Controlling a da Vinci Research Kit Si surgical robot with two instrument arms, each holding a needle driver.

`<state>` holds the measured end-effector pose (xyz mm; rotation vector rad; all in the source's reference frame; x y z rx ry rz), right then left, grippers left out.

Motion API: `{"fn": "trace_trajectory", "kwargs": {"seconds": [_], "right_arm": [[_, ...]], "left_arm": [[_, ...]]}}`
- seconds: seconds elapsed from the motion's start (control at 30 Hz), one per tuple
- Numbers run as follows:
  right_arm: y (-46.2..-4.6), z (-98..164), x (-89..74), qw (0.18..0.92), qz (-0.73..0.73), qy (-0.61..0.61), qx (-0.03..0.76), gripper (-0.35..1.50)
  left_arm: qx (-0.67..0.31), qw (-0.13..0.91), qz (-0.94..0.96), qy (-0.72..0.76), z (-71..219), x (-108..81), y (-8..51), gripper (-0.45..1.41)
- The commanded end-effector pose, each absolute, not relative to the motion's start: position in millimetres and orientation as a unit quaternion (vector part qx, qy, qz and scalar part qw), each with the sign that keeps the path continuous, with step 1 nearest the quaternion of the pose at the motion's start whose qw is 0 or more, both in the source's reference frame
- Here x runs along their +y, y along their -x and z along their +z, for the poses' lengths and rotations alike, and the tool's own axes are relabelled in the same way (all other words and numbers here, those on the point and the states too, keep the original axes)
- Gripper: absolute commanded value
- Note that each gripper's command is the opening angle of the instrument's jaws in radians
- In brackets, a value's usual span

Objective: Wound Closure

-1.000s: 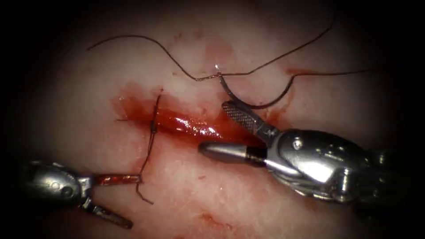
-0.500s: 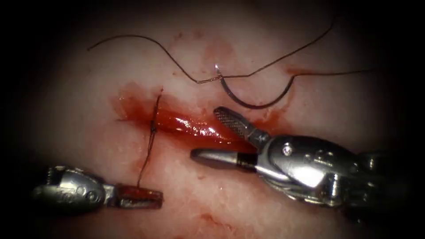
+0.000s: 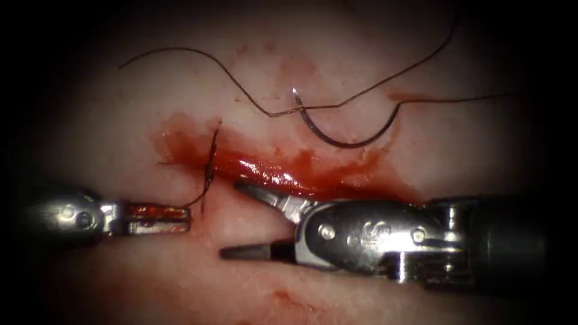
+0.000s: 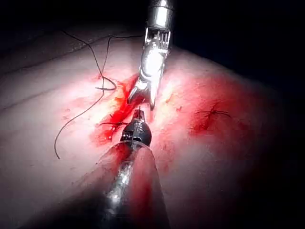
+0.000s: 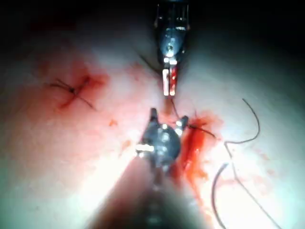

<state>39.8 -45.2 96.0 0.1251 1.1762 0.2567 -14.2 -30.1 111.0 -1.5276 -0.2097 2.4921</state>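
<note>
left tool (image 3: 158,218): jaws clamped on thread tail (image 3: 195,201) from the stitch (image 3: 209,171)
right tool (image 3: 241,219): jaws apart, empty, beside the cut (image 3: 283,174)
needle (image 3: 337,135): loose on tissue (image 3: 361,66), beyond right jaws, not in tissue

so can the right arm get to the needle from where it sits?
Probably yes. The needle lies free on the tissue beyond the cut; the right tool, open and empty, has nothing between.
</note>
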Motion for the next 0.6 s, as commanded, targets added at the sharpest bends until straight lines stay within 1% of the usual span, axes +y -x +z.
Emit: {"fn": "trace_trajectory", "kwargs": {"seconds": [0.03, 0.23, 0.43, 0.6], "right_arm": [[-41.5, 96.4, -45.1, 0.825, 0.119, -0.044, 0.551, 0.99], [-43.1, 97.1, -44.2, 0.835, 0.115, -0.007, 0.538, 1.01], [-45.5, 99.2, -44.5, 0.838, 0.111, 0.011, 0.534, 1.06], [-46.9, 99.5, -44.5, 0.841, 0.105, 0.019, 0.531, 1.06]], "left_arm": [[-0.072, 0.107, 0.845, 0.520, 111.6, -30.2, 14.9, -0.45], [-0.073, 0.114, 0.839, 0.526, 110.7, -29.5, 15.1, -0.45], [-0.073, 0.115, 0.837, 0.531, 110.6, -29.5, 15.1, -0.45], [-0.078, 0.113, 0.832, 0.538, 110.8, -29.6, 15.5, -0.45]]}}
